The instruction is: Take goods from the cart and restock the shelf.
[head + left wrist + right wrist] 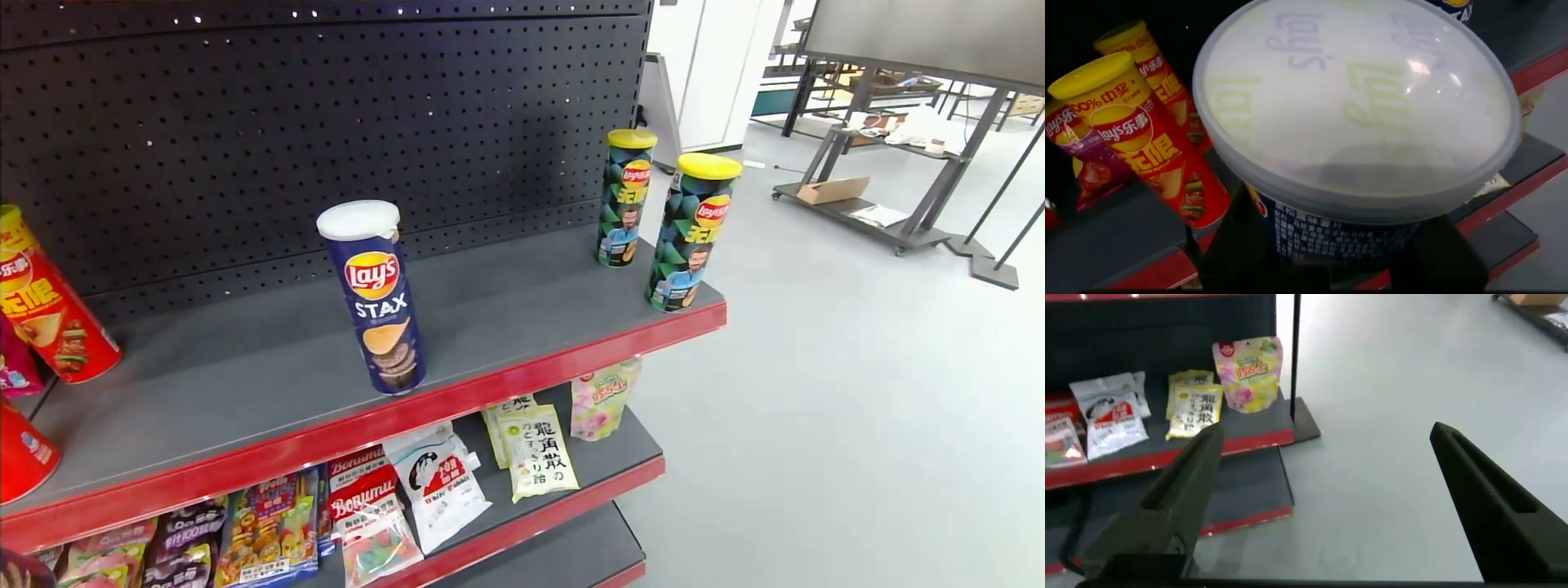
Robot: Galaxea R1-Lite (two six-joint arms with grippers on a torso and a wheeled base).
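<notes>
A blue chips can with a white lid (1355, 114) fills the left wrist view, and my left gripper (1335, 257) is shut on its body, dark fingers (1237, 245) on either side. Red chips cans (1151, 147) stand just beyond it on the shelf. In the head view another blue can (374, 298) stands upright near the front of the grey shelf (245, 384). Two green-black cans with yellow lids (625, 198) (692, 233) stand at the shelf's right end. My right gripper (1331, 506) is open over the floor with nothing between its fingers.
Red cans (49, 306) crowd the shelf's left end. Snack bags (441, 482) line the lower shelf, and some show in the right wrist view (1192, 400). A perforated back panel (326, 122) closes the shelf behind. Open floor and a metal rack (882, 204) lie to the right.
</notes>
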